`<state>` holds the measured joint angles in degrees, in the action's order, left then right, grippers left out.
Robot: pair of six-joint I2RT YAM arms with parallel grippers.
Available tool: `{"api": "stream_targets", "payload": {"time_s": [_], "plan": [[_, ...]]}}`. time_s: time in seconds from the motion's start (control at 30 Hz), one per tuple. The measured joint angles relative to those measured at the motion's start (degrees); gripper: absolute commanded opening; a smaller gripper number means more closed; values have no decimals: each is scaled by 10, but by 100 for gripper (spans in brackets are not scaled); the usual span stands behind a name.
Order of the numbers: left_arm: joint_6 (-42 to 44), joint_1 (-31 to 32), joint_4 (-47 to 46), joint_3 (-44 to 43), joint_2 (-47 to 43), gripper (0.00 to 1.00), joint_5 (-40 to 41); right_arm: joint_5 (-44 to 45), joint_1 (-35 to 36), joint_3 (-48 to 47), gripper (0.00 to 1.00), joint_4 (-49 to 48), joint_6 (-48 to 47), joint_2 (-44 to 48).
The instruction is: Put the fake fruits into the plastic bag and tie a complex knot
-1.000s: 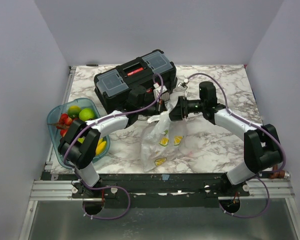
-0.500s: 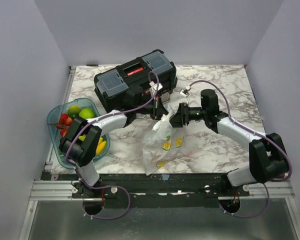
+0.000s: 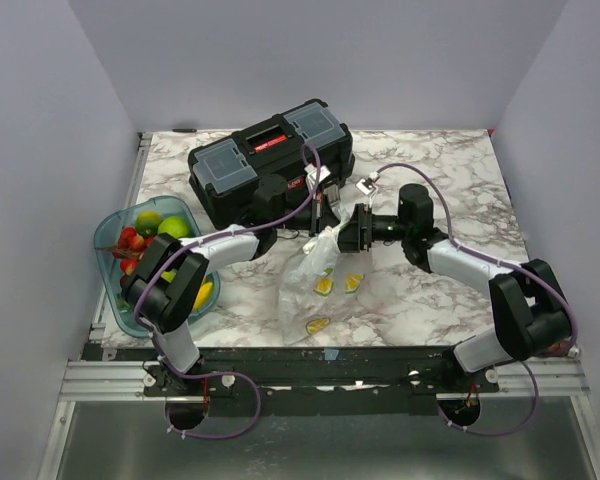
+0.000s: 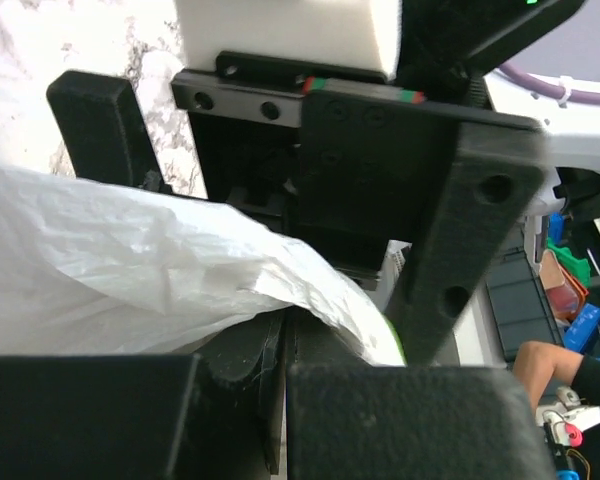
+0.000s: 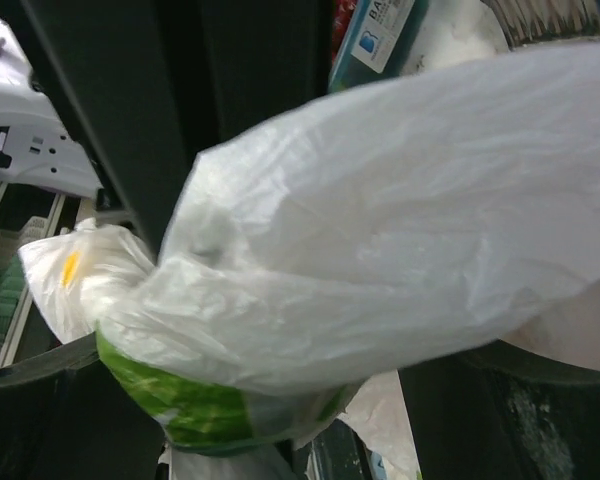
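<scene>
The plastic bag (image 3: pixel 318 288) lies on the marble table, its gathered top lifted toward the toolbox. Yellow shapes show on it; I cannot tell print from fruit. My left gripper (image 3: pixel 325 214) is shut on the bag's top, and the white film (image 4: pixel 130 260) spills from its closed jaws (image 4: pixel 285 345). My right gripper (image 3: pixel 348 236) faces it from the right, open, with a twisted strand of the bag (image 5: pixel 380 230) lying between its spread fingers (image 5: pixel 270 400). Fake fruits (image 3: pixel 160 230), green, red and yellow, sit in the teal tray (image 3: pixel 113 290) at the left.
A black toolbox (image 3: pixel 270 160) with grey-blue lids stands just behind the two grippers. The tray hangs slightly over the table's left edge. Purple cables loop above both arms.
The right gripper's jaws have spread wider around the bag's strand. The left gripper has drawn the bag's top slightly back toward the toolbox, and the bag has shifted with it.
</scene>
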<state>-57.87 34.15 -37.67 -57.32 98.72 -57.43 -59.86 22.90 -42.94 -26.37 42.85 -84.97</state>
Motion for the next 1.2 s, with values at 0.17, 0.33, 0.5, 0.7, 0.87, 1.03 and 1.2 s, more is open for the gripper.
{"api": "stream_targets", "payload": {"time_s": [0.17, 0.33, 0.5, 0.7, 0.87, 1.03, 1.2], "plan": [[0, 8, 4, 16, 11, 0, -5, 18, 6, -2, 82, -31, 23, -3], [2, 17, 6, 18, 16, 0, -17, 21, 6, -2, 85, -31, 20, -3], [10, 17, 12, 18, 17, 0, -21, 8, -13, -23, 90, 74, -64, 14], [16, 16, 22, 17, 17, 0, -24, -24, -89, -84, 99, 262, -205, 30], [18, 16, 23, 17, 17, 0, -27, -32, -129, -124, 71, 401, -316, 33], [20, 16, 26, 17, 17, 0, -28, -45, -154, -138, 52, 519, -432, 41], [22, 16, 35, 17, 17, 0, -28, -53, -157, -139, 49, 552, -479, 71]]}}
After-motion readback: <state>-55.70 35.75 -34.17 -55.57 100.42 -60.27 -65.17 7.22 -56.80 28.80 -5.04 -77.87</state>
